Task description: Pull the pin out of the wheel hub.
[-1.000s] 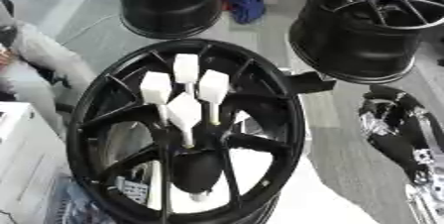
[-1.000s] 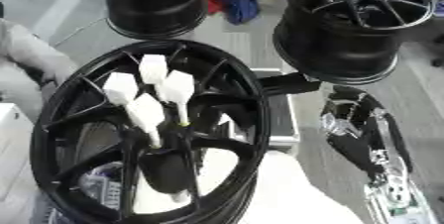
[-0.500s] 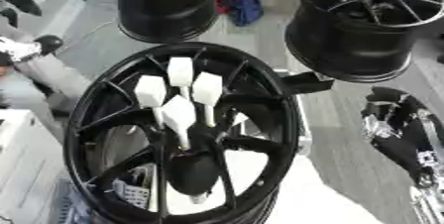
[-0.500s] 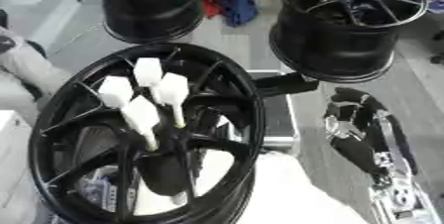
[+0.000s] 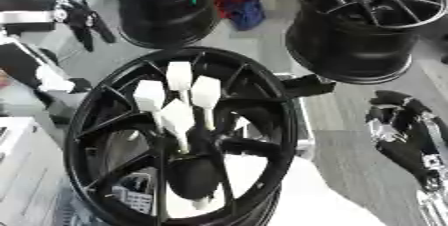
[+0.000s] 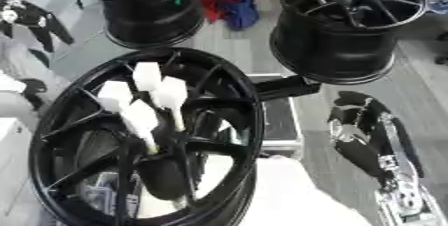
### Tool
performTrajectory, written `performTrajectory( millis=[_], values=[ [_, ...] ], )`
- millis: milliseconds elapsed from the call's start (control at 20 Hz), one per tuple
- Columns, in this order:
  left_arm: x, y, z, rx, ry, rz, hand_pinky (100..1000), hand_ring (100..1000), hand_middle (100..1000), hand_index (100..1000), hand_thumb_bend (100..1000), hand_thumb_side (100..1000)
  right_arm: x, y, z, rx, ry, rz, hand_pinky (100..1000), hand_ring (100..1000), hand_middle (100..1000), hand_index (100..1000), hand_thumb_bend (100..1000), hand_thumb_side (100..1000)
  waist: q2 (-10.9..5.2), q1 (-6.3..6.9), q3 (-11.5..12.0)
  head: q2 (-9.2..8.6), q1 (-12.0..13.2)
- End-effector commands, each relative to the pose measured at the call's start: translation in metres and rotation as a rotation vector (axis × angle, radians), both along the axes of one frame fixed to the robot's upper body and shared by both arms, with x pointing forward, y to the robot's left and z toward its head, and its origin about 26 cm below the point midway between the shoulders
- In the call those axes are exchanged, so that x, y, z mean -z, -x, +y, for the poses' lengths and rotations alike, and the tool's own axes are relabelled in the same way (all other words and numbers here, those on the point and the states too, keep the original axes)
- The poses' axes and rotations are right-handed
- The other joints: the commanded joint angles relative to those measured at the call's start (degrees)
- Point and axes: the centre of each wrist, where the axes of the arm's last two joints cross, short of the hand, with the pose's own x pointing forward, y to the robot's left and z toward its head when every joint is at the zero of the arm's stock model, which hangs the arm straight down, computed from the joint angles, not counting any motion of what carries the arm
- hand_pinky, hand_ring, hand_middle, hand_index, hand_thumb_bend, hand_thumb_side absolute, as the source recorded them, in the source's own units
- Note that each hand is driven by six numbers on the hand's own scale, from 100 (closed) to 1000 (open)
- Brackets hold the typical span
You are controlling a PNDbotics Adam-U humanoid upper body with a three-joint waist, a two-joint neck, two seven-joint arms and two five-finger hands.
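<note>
Left eye view: against the pictures of a second ago the whole scene sits lower and shifted, so the head has tilted; the wheel hub (image 5: pixel 179 140) and its four white pins (image 5: pixel 178 115) keep their arrangement. No pin is out. The right hand (image 5: pixel 404 135) hangs to the hub's right, well apart from it, fingers relaxed, grasping nothing.

Right eye view: left of the hand, the pins stand upright at the hub centre. Beyond it, two spare rims (image 6: pixel 350 25) sit raised above the grey floor (image 6: pixel 420 85). The left hand shows at the upper left.
</note>
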Motion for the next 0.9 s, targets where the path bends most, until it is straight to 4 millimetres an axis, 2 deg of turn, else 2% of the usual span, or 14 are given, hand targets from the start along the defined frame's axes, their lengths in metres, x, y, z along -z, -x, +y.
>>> performTrajectory(
  millis=[50,250,350,450,900],
  values=[
    [-0.001,-0.009,-0.012,0.028,-0.065,-0.003,745,669,753,851,381,212,-0.006,-0.001,-0.003,-0.011,0.029,-0.016,653,593,652,755,100,145,-0.67,-0.02,-0.12,0.29,0.22],
    [0.009,-0.02,-0.027,0.062,-0.122,-0.015,752,680,765,857,334,178,-0.006,-0.001,-0.003,-0.016,0.03,-0.016,653,592,652,755,100,144,-0.7,0.0,-0.49,0.29,0.56],
    [0.015,-0.025,-0.03,0.069,-0.144,-0.014,751,679,764,858,341,183,-0.006,-0.001,-0.003,-0.017,0.03,-0.016,653,592,652,755,100,144,-0.69,0.04,-0.64,0.29,0.68],
    [0.021,-0.03,-0.032,0.07,-0.157,-0.006,745,671,761,859,366,198,-0.006,-0.001,-0.003,-0.018,0.029,-0.016,653,592,652,755,100,144,-0.67,0.08,-0.79,0.29,0.77],
    [0.039,-0.042,-0.033,0.066,-0.192,0.019,743,671,764,862,379,199,-0.006,-0.002,-0.002,-0.018,0.027,-0.017,653,592,652,755,100,145,-0.56,0.13,-1.15,0.29,0.92]
  ],
)
